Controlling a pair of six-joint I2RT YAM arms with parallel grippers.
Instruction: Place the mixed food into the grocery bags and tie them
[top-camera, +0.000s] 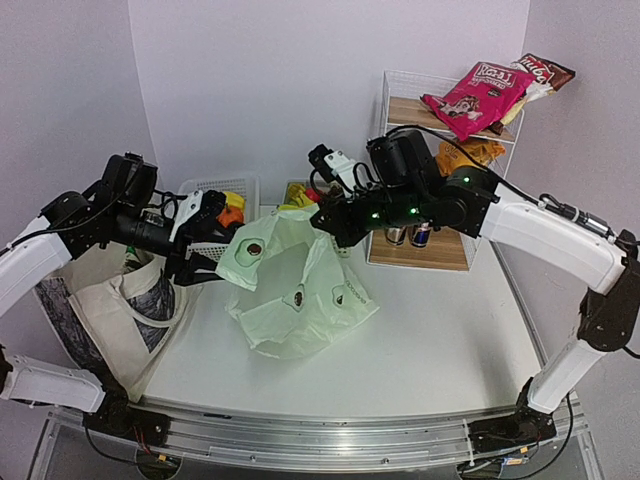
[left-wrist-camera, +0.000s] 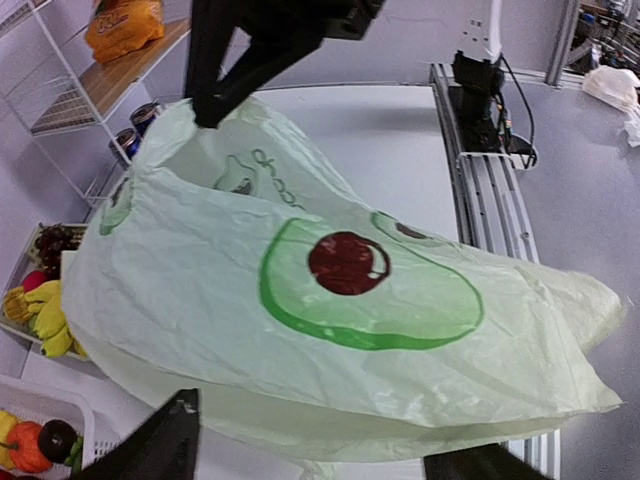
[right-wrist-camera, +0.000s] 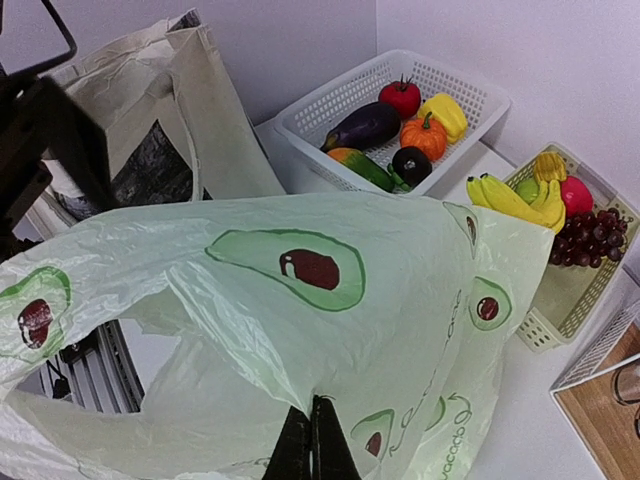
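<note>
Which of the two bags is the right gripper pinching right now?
The pale-green plastic bag printed with avocados: the right gripper has its fingers shut on its film. The cream canvas tote sits off to the left, apart from that gripper.

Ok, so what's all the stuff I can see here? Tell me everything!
plastic bag: one, pale green with avocado pictures, middle of table
cloth bag: one, cream, left side
white basket: one, at the back
vegetables: several, mixed colours, white basket
tan basket: one, right of white basket
bananas: one bunch, yellow, tan basket
grapes: one bunch, dark purple, tan basket
shelf: one, white wire, back right
snack packets: at least three, pink, brown, orange, on shelf
cans: two, dark, bottom shelf
left hand: one, black, open by plastic bag
right hand: one, black, pinching plastic bag
</note>
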